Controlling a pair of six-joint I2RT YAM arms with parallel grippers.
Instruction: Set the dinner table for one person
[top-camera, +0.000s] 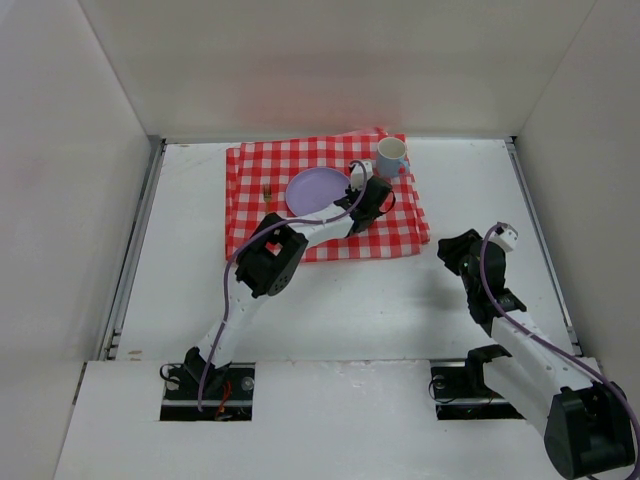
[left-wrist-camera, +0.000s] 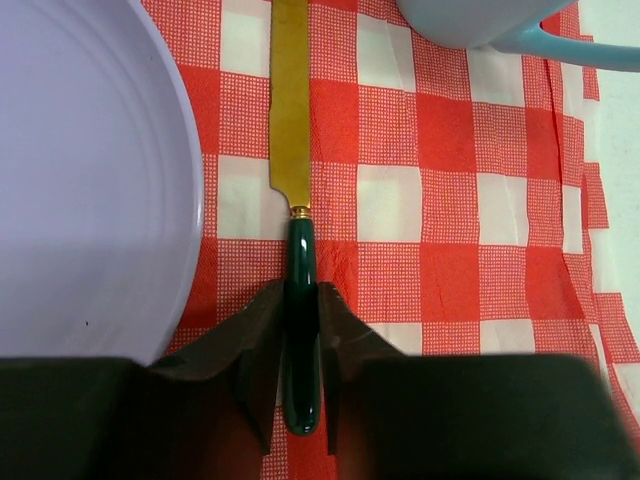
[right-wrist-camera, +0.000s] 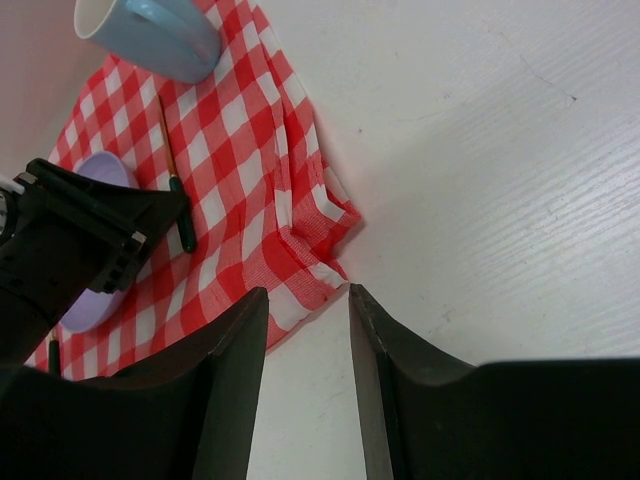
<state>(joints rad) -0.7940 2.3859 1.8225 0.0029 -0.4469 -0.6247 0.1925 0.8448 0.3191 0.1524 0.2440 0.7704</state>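
Note:
The white dinner table (top-camera: 350, 300) carries a red-and-white checked cloth (top-camera: 270, 165). On the cloth are a lilac plate (top-camera: 315, 188) and a light blue mug (top-camera: 392, 155). In the left wrist view a knife (left-wrist-camera: 290, 120) with a gold blade and a dark green handle lies flat on the cloth (left-wrist-camera: 450, 200), just right of the plate (left-wrist-camera: 80, 170). My left gripper (left-wrist-camera: 299, 290) is opening around the knife's handle, low on the cloth. My right gripper (right-wrist-camera: 305, 292) is open and empty, hovering over the bare table by the cloth's near right corner (right-wrist-camera: 300, 230).
A small dark object (top-camera: 267, 189) lies on the cloth left of the plate. The mug (left-wrist-camera: 470, 20) stands just beyond the knife's tip. White walls enclose the table on three sides. My left arm (right-wrist-camera: 80, 230) shows in the right wrist view.

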